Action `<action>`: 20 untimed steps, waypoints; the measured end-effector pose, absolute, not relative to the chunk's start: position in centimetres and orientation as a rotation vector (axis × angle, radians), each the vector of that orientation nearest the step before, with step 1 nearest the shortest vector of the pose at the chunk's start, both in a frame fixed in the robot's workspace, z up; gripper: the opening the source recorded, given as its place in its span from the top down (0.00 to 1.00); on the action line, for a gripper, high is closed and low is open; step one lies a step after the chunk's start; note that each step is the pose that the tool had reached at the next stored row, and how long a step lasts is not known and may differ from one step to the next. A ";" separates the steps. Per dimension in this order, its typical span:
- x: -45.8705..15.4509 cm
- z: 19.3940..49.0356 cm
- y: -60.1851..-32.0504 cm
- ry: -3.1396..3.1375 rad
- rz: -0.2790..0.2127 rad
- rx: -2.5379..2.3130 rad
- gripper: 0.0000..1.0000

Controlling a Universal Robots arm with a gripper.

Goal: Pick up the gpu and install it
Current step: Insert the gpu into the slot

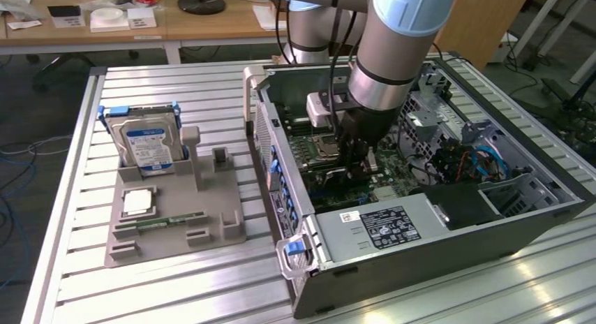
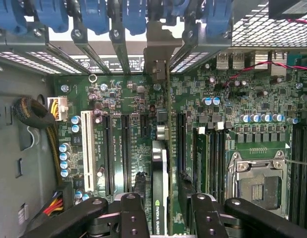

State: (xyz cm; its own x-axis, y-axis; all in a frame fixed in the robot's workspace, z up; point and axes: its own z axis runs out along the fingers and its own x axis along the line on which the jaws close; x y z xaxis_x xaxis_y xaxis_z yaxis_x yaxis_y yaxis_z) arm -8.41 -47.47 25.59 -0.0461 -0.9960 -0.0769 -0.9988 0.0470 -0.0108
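Hand [image 2: 162, 210] grasps one gpu [image 2: 160, 173] edge-on above the motherboard [image 2: 119, 99]; one hard drive [image 1: 149, 146] stands outside the case [image 1: 447, 233].

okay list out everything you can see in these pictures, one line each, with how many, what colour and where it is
gpu: one, dark edge, held upright between the gripper's fingers over the motherboard's slots
motherboard: one, green, inside the computer case
computer case: one, grey, open, on the exterior view's right
hard drive: one, silver with blue label, standing in the holder
memory stick: one, green, lying on the holder
holder: one, grey, on the slatted table
wooden desk: one, tan, behind the table
gripper: one, black, shut on the gpu inside the case
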 end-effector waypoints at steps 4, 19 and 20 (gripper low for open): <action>-8.4 25.7 -47.5 2.227 0.069 -2.125 0.60; -8.9 25.9 -47.4 2.222 0.069 -2.121 0.60; -9.0 25.9 -47.4 2.222 0.069 -2.121 0.60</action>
State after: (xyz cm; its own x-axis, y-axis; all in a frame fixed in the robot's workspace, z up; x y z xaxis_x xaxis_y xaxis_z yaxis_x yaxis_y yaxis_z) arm -8.95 -47.39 25.87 -0.0456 -0.9957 -0.0804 -0.9988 0.0470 -0.0149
